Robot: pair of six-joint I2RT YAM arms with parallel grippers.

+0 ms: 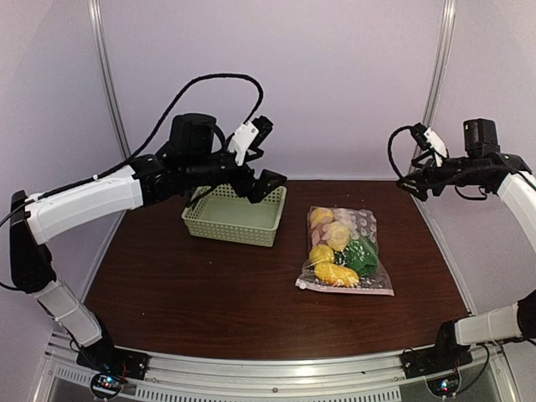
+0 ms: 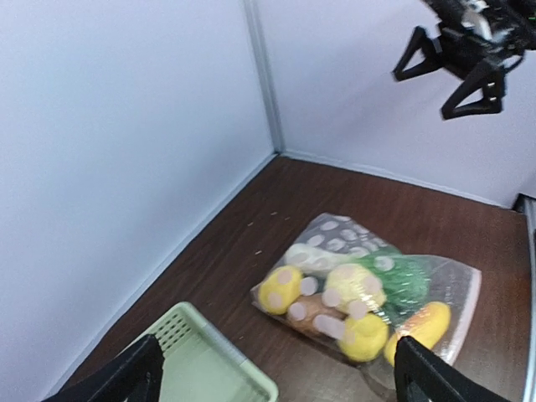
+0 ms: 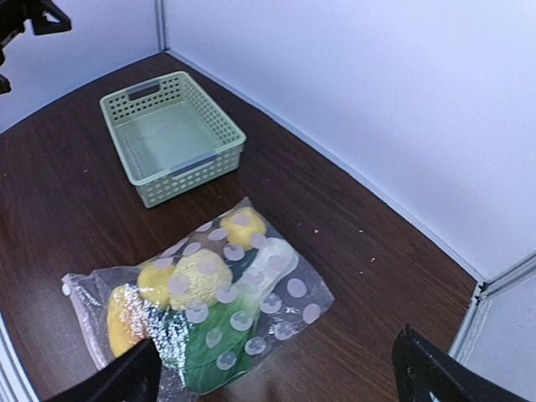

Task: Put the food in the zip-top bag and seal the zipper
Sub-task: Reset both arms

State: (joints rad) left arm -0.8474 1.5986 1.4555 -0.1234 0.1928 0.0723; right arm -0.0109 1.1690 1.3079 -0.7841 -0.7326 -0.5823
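Observation:
The zip-top bag (image 1: 343, 249) lies flat on the table right of centre, with the food inside: yellow round pieces (image 1: 335, 272), a green leafy piece (image 1: 362, 255) and a white stem. The zipper strip (image 1: 347, 289) runs along the bag's near edge. I cannot tell if it is sealed. The bag also shows in the left wrist view (image 2: 368, 293) and the right wrist view (image 3: 209, 293). My left gripper (image 1: 266, 159) is open and empty, raised above the basket's right end. My right gripper (image 1: 412, 177) is open and empty, raised high to the right of the bag.
A pale green slatted basket (image 1: 234, 216) stands empty at the back left of the bag and also shows in the right wrist view (image 3: 172, 134). White walls close off the back and both sides of the table.

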